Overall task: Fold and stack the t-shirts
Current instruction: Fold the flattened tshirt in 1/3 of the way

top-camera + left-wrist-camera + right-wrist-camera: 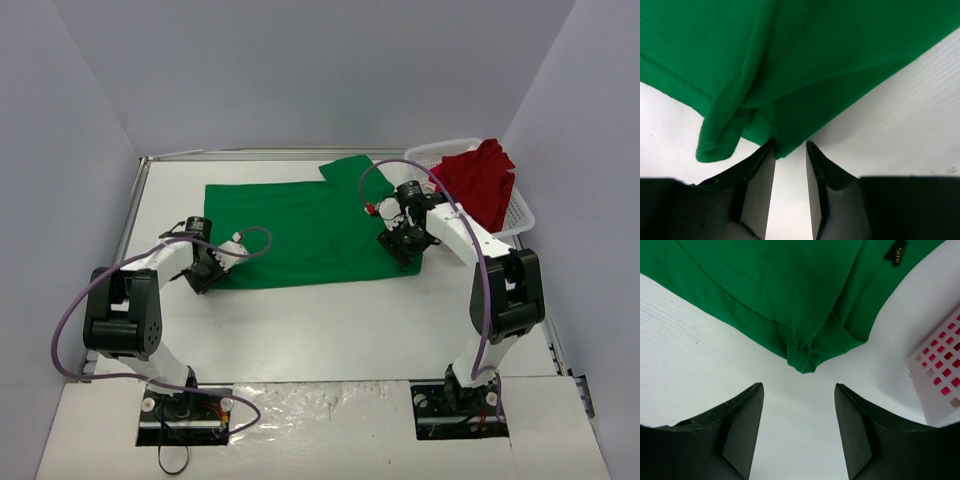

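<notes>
The green t-shirt (300, 225) lies spread flat on the white table, one sleeve sticking out at its far right. My left gripper (203, 278) sits low at the shirt's near-left corner. In the left wrist view the green t-shirt (815, 50) has its folded corner tip just between the tips of the left gripper (790, 145), whose jaws stand narrowly apart with table showing through. My right gripper (400, 250) is at the near-right corner. There the right gripper (797, 387) is half open, the green t-shirt's (780, 290) bunched corner a little ahead of it. The red t-shirt (482, 178) lies crumpled in the basket.
The white lattice basket (520, 215) stands at the back right by the wall, and the basket's corner (940, 380) shows close to the right gripper's right finger. Grey walls enclose the table on three sides. A small black label (898, 251) sits on the green shirt.
</notes>
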Controlling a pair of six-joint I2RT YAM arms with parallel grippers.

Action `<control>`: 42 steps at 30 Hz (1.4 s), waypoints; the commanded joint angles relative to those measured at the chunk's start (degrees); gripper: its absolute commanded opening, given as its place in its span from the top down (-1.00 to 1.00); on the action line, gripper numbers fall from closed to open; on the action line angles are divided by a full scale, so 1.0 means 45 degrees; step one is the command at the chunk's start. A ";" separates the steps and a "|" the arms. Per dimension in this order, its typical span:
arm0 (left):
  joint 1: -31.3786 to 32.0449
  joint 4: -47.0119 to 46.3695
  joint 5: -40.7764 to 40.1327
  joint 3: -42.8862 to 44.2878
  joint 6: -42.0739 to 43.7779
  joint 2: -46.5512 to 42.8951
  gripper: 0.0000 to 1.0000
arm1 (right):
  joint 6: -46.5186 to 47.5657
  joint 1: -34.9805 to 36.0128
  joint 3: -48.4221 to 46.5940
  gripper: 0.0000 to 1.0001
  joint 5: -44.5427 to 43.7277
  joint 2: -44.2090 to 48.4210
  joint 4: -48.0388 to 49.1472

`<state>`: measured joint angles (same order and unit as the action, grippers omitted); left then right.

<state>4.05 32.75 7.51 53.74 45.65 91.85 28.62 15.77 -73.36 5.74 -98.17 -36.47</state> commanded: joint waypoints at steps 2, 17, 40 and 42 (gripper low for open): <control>-0.0081 -0.0325 -0.0184 -0.0086 0.0188 0.0213 0.40 | -0.0013 -0.0086 -0.0123 -0.09 -0.0122 -0.0196 -0.0294; -0.0081 -0.0521 -0.0106 -0.0242 -0.0222 0.0682 0.95 | 0.0280 -0.0125 0.0775 -0.10 -0.0591 -0.0098 -0.0333; -0.0081 -0.0072 -0.0145 -0.0223 -0.0574 0.0116 0.95 | 0.0554 -0.0614 0.0248 0.97 -0.0864 -0.2541 0.0370; -0.0139 0.0084 -0.0261 -0.0164 -0.0516 -0.0253 0.95 | 0.0573 -0.0730 0.0248 1.00 -0.1001 -0.2307 0.0331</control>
<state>4.03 30.63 5.93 53.47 43.92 92.79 30.79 13.21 -71.18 3.11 -109.38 -33.54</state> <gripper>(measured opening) 0.045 0.018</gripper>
